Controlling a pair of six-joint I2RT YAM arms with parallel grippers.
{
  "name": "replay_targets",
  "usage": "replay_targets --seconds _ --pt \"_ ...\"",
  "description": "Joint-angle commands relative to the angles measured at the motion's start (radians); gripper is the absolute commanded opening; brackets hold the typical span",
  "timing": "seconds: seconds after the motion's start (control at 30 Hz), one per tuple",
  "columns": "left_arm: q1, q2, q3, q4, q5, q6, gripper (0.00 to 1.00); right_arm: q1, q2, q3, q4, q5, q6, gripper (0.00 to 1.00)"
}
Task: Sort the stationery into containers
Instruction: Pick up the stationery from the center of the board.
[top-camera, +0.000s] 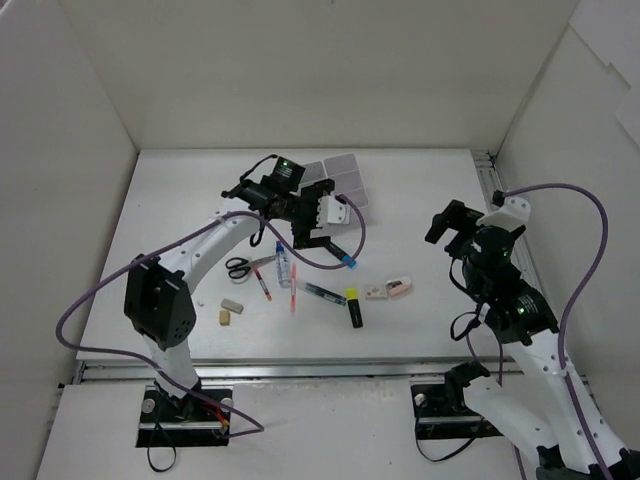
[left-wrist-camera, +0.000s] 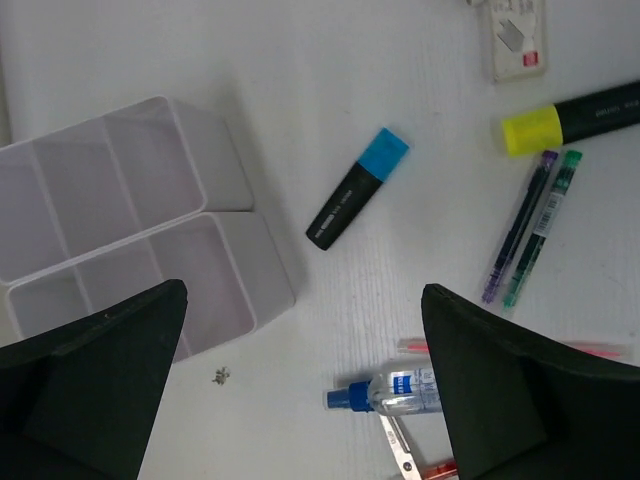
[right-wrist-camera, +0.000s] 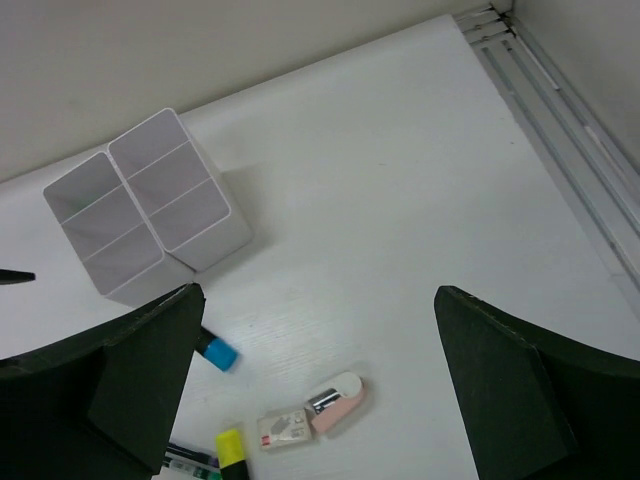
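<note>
Overhead, plain white walls (top-camera: 330, 70) close the scene in on three sides. A white table (top-camera: 430, 190) fills the space between them, with a metal rail (right-wrist-camera: 560, 110) along its right edge. The left arm (top-camera: 200, 255) reaches from its near-left base toward the far middle of the table. The right arm (top-camera: 510, 300) stands raised over the right side.

The white organiser (right-wrist-camera: 150, 200) sits on the table at the far middle, two blocks of open-topped compartments set side by side. The left gripper (left-wrist-camera: 302, 290) hangs just near of it with its fingers wide apart and nothing between them. The right gripper (right-wrist-camera: 318, 292) hangs well to the right, also spread wide and holding nothing.

All the stationery lies loose on the table, near of the organiser:
- Black-handled scissors (top-camera: 240, 266) lie furthest left.
- The blue-capped bottle (left-wrist-camera: 390, 390) and two red pens (top-camera: 262, 285) lie just right of the scissors.
- A blue-capped highlighter (left-wrist-camera: 358, 188) lies closest to the organiser.
- Green and purple pens (left-wrist-camera: 530, 225) lie side by side next to a yellow-capped highlighter (left-wrist-camera: 570, 118).
- Pink and beige erasers (right-wrist-camera: 310, 420) touch end to end on the right.
- Two small erasers (top-camera: 229, 310) lie at the near left
</note>
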Motion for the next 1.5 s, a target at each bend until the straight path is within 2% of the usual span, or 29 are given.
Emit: replay_targets --seconds 0.0,0.07,0.23,0.37,0.43,0.7,0.77,0.8,0.87,1.07,1.1,1.27,1.47 --pt "-0.079 0.05 0.02 -0.125 -0.089 0.241 0.99 -0.016 -0.071 -0.022 -0.104 0.076 0.053 0.98" --pt "-0.119 0.075 -0.001 -0.08 -0.153 0.253 0.99 -0.019 -0.078 -0.022 -0.13 0.081 0.058 0.98" --pt "-0.142 0.214 0.083 -0.081 -0.196 0.28 0.98 -0.027 -0.017 0.01 -0.187 0.076 0.055 0.98" --pt "-0.155 0.268 0.063 0.009 -0.242 0.312 0.97 -0.03 0.009 0.013 -0.188 0.069 0.036 0.98" --pt "-0.155 0.299 0.072 0.017 -0.247 0.347 0.97 -0.038 0.023 0.019 -0.19 0.059 0.018 0.98" --pt "-0.145 0.409 0.152 0.044 -0.178 0.338 0.95 -0.056 0.084 0.025 -0.191 0.024 0.0 0.98" --pt "-0.145 0.434 0.182 0.035 -0.16 0.341 0.89 -0.062 0.101 0.03 -0.191 0.023 -0.008 0.98" --pt "-0.145 0.44 0.192 0.029 -0.16 0.342 0.8 -0.065 0.109 0.031 -0.19 0.024 -0.01 0.98" --pt "-0.155 0.466 0.222 -0.001 -0.157 0.358 0.72 -0.078 0.112 0.034 -0.191 0.032 -0.016 0.98" --pt "-0.204 0.523 0.278 -0.271 -0.201 0.486 0.58 -0.104 0.097 0.021 -0.19 0.064 -0.028 0.98" --pt "-0.204 0.527 0.276 -0.32 -0.212 0.499 0.51 -0.11 0.089 0.019 -0.19 0.064 -0.031 0.98" --pt "-0.216 0.549 0.31 -0.5 -0.167 0.569 0.44 -0.13 0.07 0.01 -0.19 0.075 -0.025 0.98" --pt "-0.216 0.549 0.299 -0.482 -0.12 0.541 0.35 -0.134 0.064 0.008 -0.19 0.066 -0.025 0.98"
